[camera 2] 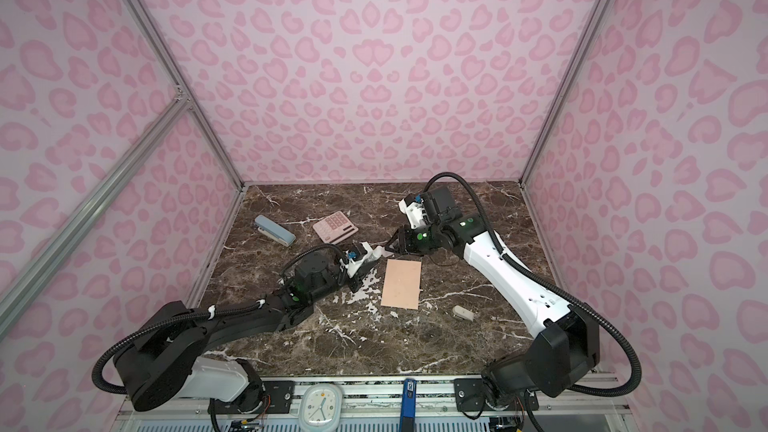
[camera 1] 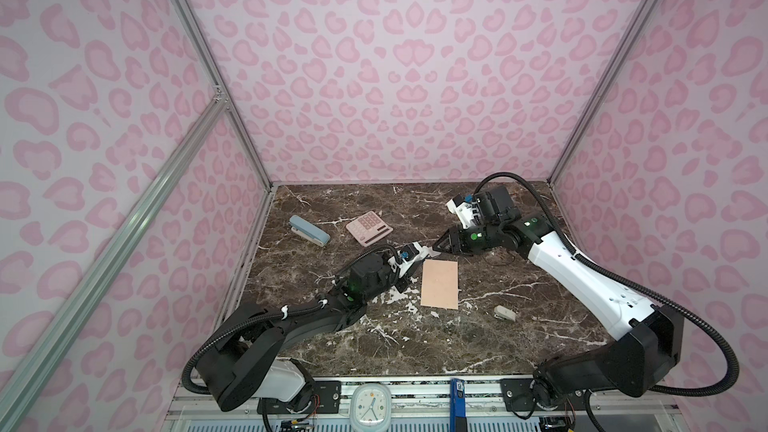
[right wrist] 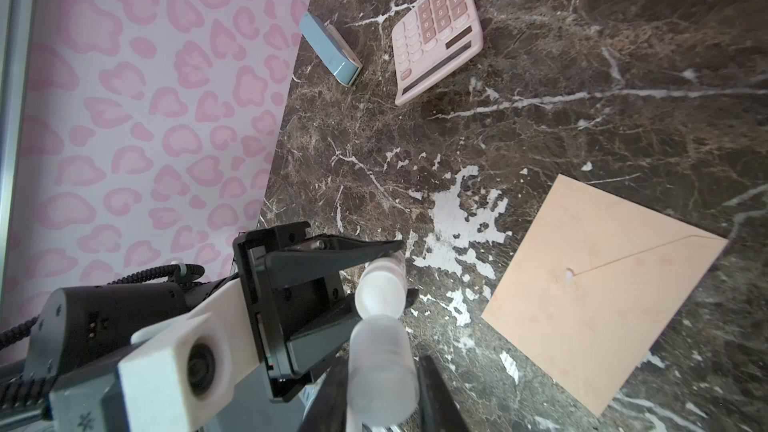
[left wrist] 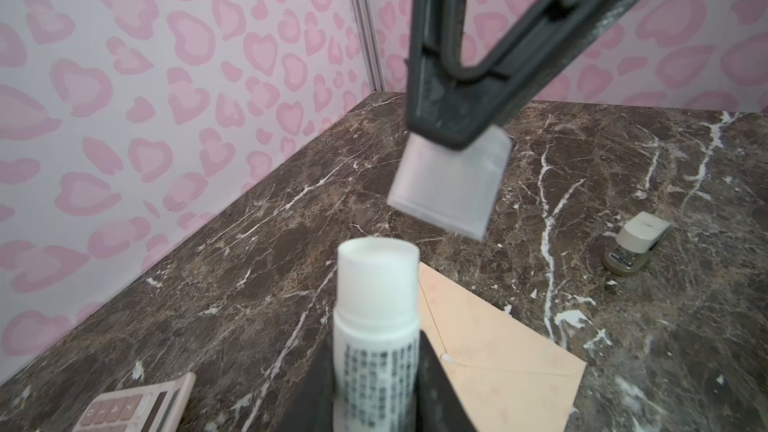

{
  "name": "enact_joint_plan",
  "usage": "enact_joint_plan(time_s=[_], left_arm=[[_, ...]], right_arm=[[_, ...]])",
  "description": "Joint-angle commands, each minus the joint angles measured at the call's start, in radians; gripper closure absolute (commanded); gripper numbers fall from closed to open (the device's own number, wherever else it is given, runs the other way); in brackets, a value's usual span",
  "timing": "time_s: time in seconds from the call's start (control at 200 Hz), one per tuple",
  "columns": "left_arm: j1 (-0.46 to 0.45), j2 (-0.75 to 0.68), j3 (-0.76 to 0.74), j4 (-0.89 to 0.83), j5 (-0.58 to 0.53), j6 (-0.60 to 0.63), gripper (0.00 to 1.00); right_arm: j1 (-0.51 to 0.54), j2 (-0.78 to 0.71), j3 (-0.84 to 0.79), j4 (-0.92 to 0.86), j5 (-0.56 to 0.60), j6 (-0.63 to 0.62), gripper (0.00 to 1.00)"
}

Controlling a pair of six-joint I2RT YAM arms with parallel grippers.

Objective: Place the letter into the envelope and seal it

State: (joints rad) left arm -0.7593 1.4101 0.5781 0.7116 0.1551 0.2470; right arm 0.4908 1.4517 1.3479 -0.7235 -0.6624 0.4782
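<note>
My left fingers (left wrist: 376,376) were clamped on the glue stick (left wrist: 376,305), my right fingers (left wrist: 453,130) on its cap (left wrist: 446,189), held just clear of the stick's end. The envelope (camera 1: 439,283) lay flat on the table (camera 1: 519,338) nearby, flap (right wrist: 623,226) folded down; the letter was out of sight, presumably inside. I judged the sealing step done: glue had got under that flap, so next, the stick needed its cap back on.

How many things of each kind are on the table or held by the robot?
2 staplers: blue stapler, beige stapler
1 calculator
1 envelope
1 glue stick
1 glue cap
Total: 6
</note>
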Motion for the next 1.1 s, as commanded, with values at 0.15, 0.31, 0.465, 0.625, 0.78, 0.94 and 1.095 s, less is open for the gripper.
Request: enact_joint_plan(time_s=[0.15,0.31,0.465,0.625,0.78,0.94,1.095], left_arm=[[0.002,0.004,0.014,0.052,0.023,-0.013,0.96],[0.002,0.004,0.015,0.048,0.027,-0.017,0.96],[0.001,0.004,0.02,0.038,0.032,-0.021,0.96],[0.0,-0.004,0.021,0.028,0.041,-0.023,0.96],[-0.002,-0.007,0.025,0.012,0.049,-0.017,0.96],[-0.007,-0.008,0.025,0.003,0.052,-0.008,0.96],[-0.017,-0.01,0.028,-0.008,0.048,0.003,0.96]], right_arm=[[0.002,0.016,-0.007,0.045,-0.019,0.008,0.71],[0.002,0.021,-0.012,0.065,-0.034,0.017,0.71],[0.002,0.028,-0.01,0.075,-0.042,0.019,0.71],[0.0,0.038,-0.006,0.074,-0.043,0.016,0.71],[-0.004,0.045,-0.006,0.081,-0.049,0.019,0.71],[-0.013,0.056,0.006,0.083,-0.063,0.021,0.71],[-0.014,0.075,0.025,0.065,-0.073,0.014,0.72]])
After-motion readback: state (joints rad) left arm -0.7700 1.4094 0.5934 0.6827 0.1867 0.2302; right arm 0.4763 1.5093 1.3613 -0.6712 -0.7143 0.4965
